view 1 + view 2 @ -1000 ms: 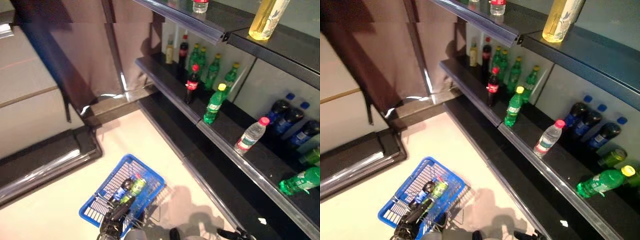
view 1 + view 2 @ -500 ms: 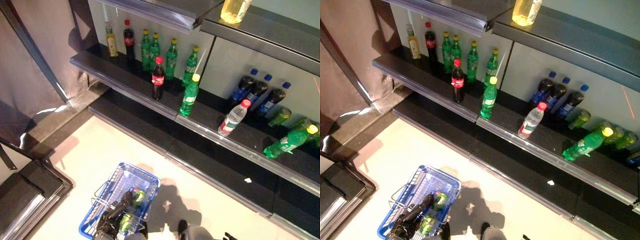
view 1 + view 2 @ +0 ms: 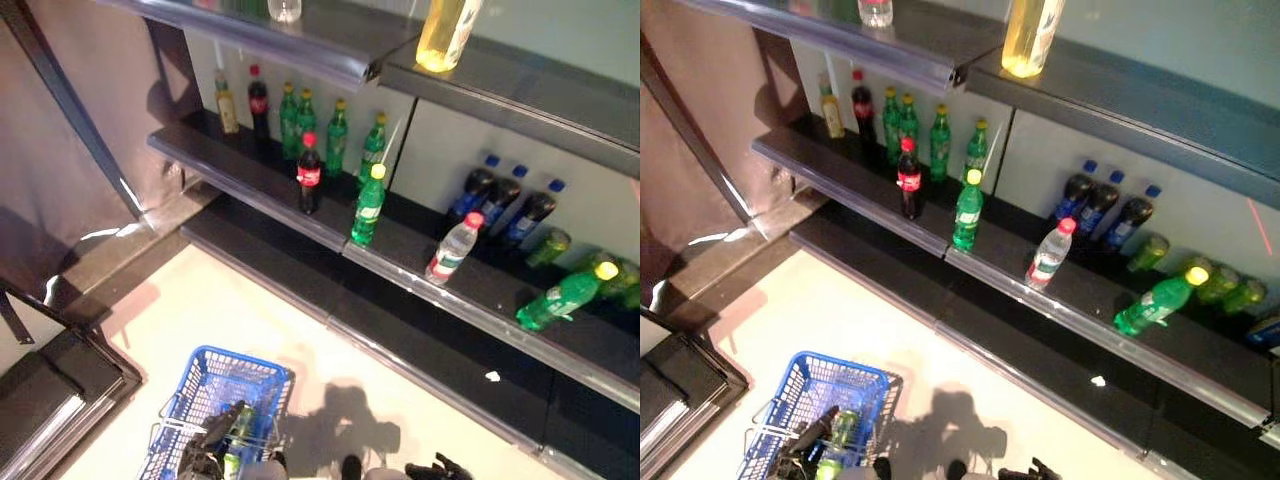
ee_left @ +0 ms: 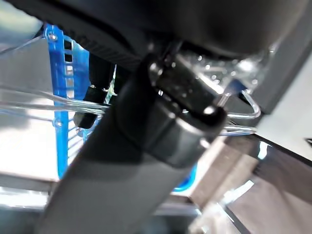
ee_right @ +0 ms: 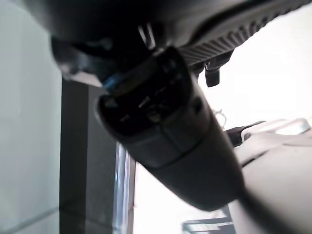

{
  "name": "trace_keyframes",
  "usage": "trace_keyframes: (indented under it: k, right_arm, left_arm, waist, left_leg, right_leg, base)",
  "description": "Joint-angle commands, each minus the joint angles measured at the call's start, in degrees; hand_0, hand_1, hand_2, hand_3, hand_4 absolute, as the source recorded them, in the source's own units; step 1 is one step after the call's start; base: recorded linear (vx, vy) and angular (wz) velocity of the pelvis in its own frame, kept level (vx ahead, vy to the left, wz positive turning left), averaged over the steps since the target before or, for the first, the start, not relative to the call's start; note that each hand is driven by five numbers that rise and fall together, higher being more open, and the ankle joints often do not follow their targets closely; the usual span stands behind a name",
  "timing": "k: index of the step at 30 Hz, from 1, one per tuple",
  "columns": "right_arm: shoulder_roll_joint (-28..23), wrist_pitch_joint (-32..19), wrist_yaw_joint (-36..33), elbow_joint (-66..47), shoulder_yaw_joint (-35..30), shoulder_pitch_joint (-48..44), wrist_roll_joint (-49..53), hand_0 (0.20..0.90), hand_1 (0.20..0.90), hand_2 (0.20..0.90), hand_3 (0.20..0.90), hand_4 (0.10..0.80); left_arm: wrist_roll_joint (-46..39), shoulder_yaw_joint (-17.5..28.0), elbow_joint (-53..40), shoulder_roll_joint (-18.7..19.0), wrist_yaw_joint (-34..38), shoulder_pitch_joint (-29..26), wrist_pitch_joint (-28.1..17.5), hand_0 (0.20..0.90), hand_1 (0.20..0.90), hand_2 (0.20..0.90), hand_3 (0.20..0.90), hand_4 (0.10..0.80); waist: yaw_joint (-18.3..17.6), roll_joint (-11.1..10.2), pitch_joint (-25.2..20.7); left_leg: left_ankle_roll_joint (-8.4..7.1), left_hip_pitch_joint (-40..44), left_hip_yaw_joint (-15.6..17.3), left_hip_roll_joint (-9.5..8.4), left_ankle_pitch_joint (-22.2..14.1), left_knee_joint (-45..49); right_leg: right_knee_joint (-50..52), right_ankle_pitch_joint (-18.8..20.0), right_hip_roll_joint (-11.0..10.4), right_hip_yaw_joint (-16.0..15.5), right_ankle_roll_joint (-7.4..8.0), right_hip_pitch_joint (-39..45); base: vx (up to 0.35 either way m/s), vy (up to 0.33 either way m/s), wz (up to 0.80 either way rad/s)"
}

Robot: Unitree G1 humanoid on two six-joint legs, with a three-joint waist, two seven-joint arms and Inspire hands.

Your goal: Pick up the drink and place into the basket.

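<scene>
A blue wire basket (image 3: 262,377) hangs low at my left over the pale floor, with a green-labelled bottle (image 3: 840,431) lying in it. My left hand (image 3: 204,458) is at the basket's near rim, curled on its wire handle (image 4: 243,113). My right hand (image 3: 436,468) shows at the bottom edge, fingers relaxed and holding nothing. Drinks stand on the dark shelf (image 3: 250,185) ahead: a cola bottle (image 3: 308,173), a green bottle with a yellow cap (image 3: 367,205), a clear water bottle with a pink cap (image 3: 452,248), and another green bottle.
Behind them stand a row of green bottles (image 3: 338,125) and dark bottles with blue caps (image 3: 500,197). A yellow drink (image 3: 447,32) stands on the upper shelf. A lower black shelf runs along the floor. A dark step (image 3: 60,380) lies at the left.
The camera has swung toward the shelf, so the whole scene shifted. The basket stays by my left hand and now sits lower in view. My right hand is still in view.
</scene>
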Motion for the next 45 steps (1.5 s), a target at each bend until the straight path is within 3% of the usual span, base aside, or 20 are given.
trace_keyframes:
  k: [1, 4, 5, 7, 13, 16, 18, 23, 32, 38, 39, 45]
  right_arm:
    - [-3.62, -0.97, 1.46, -2.08, 2.19, -1.03, -2.57, 0.900, 0.900, 0.900, 0.900, 0.800]
    - [-3.93, -2.62, 2.64, -3.01, 3.17, -0.11, -4.33, 0.900, 0.900, 0.900, 0.900, 0.800]
    - [-4.06, -2.88, 2.86, -3.60, 3.76, -0.11, -4.35, 0.900, 0.900, 0.900, 0.900, 0.800]
    - [-4.06, -4.57, 3.45, -4.84, 4.56, 0.06, -5.32, 0.900, 0.900, 0.900, 0.900, 0.800]
    - [-5.28, -4.12, 3.60, -17.92, 7.33, 1.20, -9.25, 0.900, 0.900, 0.900, 0.900, 0.800]
    - [-6.97, -3.44, 3.71, -27.18, 11.13, 0.08, -11.60, 0.900, 0.900, 0.900, 0.900, 0.800]
    - [-8.23, -4.64, 3.87, -30.70, 12.84, -0.99, -11.78, 0.900, 0.900, 0.900, 0.900, 0.800]
    - [-13.80, -3.18, 3.03, -49.07, 14.63, -0.19, -9.63, 0.900, 0.900, 0.900, 0.900, 0.800]
    - [-23.88, -8.54, 3.33, -74.98, 5.79, -0.59, -9.23, 0.900, 0.900, 0.900, 0.900, 0.800]
    - [-26.30, -11.83, -2.68, -83.42, -0.81, -4.60, -7.44, 0.900, 0.900, 0.900, 0.900, 0.800]
    - [-25.94, -12.88, -7.06, -85.03, -3.45, -5.79, -8.63, 0.900, 0.900, 0.900, 0.900, 0.800]
    - [-24.95, -10.95, -17.16, -86.49, -6.78, -6.82, -11.98, 0.900, 0.900, 0.900, 0.900, 0.800]
  left_arm:
    - [1.41, -3.30, -4.36, -1.42, -5.44, 1.96, -5.93, 0.300, 0.300, 0.300, 0.200, 0.100]
    - [1.98, -3.04, -3.47, -1.92, -4.52, 2.44, -5.60, 0.300, 0.300, 0.300, 0.200, 0.100]
    - [3.55, -2.36, -3.30, -2.14, -4.03, 2.25, -5.08, 0.300, 0.300, 0.300, 0.200, 0.100]
    - [5.98, -2.91, -3.24, -1.45, -3.41, 1.45, -3.94, 0.300, 0.300, 0.300, 0.200, 0.100]
    - [6.34, -4.02, -6.50, 1.50, -3.31, 1.39, -2.89, 0.300, 0.300, 0.300, 0.200, 0.100]
    - [5.39, -3.63, -8.50, 3.51, -2.52, 1.16, -2.94, 0.300, 0.300, 0.300, 0.200, 0.100]
    - [4.46, -3.71, -8.99, 4.18, -2.52, 0.73, -3.17, 0.300, 0.300, 0.300, 0.200, 0.100]
    - [3.98, -5.23, -10.59, 4.48, -0.95, 1.80, -3.11, 0.300, 0.300, 0.300, 0.200, 0.100]
    - [6.53, -5.87, -12.94, 2.23, 0.35, 6.76, -3.17, 0.300, 0.300, 0.300, 0.200, 0.100]
    - [7.26, -5.90, -12.79, 1.70, 0.33, 7.01, -2.84, 0.300, 0.300, 0.300, 0.200, 0.100]
    - [7.60, -5.74, -12.21, 1.35, 0.14, 6.91, -2.66, 0.300, 0.300, 0.300, 0.200, 0.100]
    - [7.91, -5.70, -10.53, 0.64, -0.29, 7.17, -2.61, 0.300, 0.300, 0.300, 0.200, 0.100]
  waist:
    - [-0.35, 1.42, 0.60]
    - [0.43, 1.90, 0.98]
    - [0.60, 1.80, 0.81]
    - [0.10, 2.29, 0.70]
    - [0.09, 2.80, 0.60]
    - [1.39, 2.58, 0.83]
    - [1.93, 2.50, 0.96]
    - [1.03, 1.30, 0.82]
    - [0.02, 1.11, -0.37]
    - [-0.14, 1.84, -1.31]
    - [-0.28, 2.25, -1.89]
    - [-0.42, 3.12, -2.74]
  left_leg:
    - [3.77, -1.70, -0.72, 2.05, 3.28, -8.28]
    - [1.72, -1.45, -4.42, 6.01, 8.71, -16.24]
    - [1.93, -0.58, -4.85, 5.37, 6.63, -17.37]
    - [1.53, 1.04, -2.31, 5.93, 5.15, -18.02]
    - [2.74, 4.49, -1.62, 3.67, 2.47, -19.02]
    - [2.89, 4.71, 0.89, 4.54, 1.57, -18.17]
    - [2.84, 4.80, 1.99, 5.21, 1.63, -18.49]
    - [2.16, 4.65, 2.30, 6.41, 1.59, -18.56]
    - [0.69, 6.40, 1.47, 8.13, 3.03, -21.71]
    - [0.47, 7.66, 1.84, 8.33, 2.63, -22.23]
    - [0.44, 8.06, 1.97, 8.31, 2.28, -22.21]
    - [0.49, 9.18, 2.22, 8.21, 1.57, -22.14]
  right_leg:
    - [-1.12, 2.05, 3.24, 0.42, 3.79, 1.86]
    - [-1.40, 1.07, 3.28, 2.01, 4.31, 3.29]
    - [-1.06, 0.76, 2.32, 1.73, 4.86, 3.16]
    - [1.48, -0.30, 0.78, -0.70, 5.39, 2.74]
    - [3.93, 0.35, -4.04, -3.42, 8.31, 1.34]
    - [4.87, 1.36, -7.70, -7.17, 10.39, -0.22]
    - [4.62, 1.57, -8.35, -8.07, 10.80, -0.50]
    - [1.24, 2.17, -6.67, -6.91, 10.01, 0.72]
    - [-1.34, 2.23, -4.74, -6.63, 9.09, 2.07]
    - [-1.17, 1.66, -4.63, -6.68, 8.84, 2.39]
    - [-0.92, 1.34, -4.70, -6.75, 8.80, 2.40]
    - [-0.19, 0.71, -4.88, -6.86, 8.64, 2.48]
  base:
    - [0.242, 0.253, -0.47]
    - [0.223, 0.235, -0.26]
    - [0.186, 0.262, -0.05]
    - [0.161, 0.269, -0.23]
    - [0.095, 0.147, -0.16]
    - [-0.054, -0.018, -0.15]
    - [-0.100, -0.082, -0.53]
    - [0.000, -0.128, -0.12]
    - [0.030, -0.040, 0.02]
    - [0.042, 0.027, -0.01]
    - [0.034, 0.030, 0.00]
    - [0.048, 0.031, 0.00]
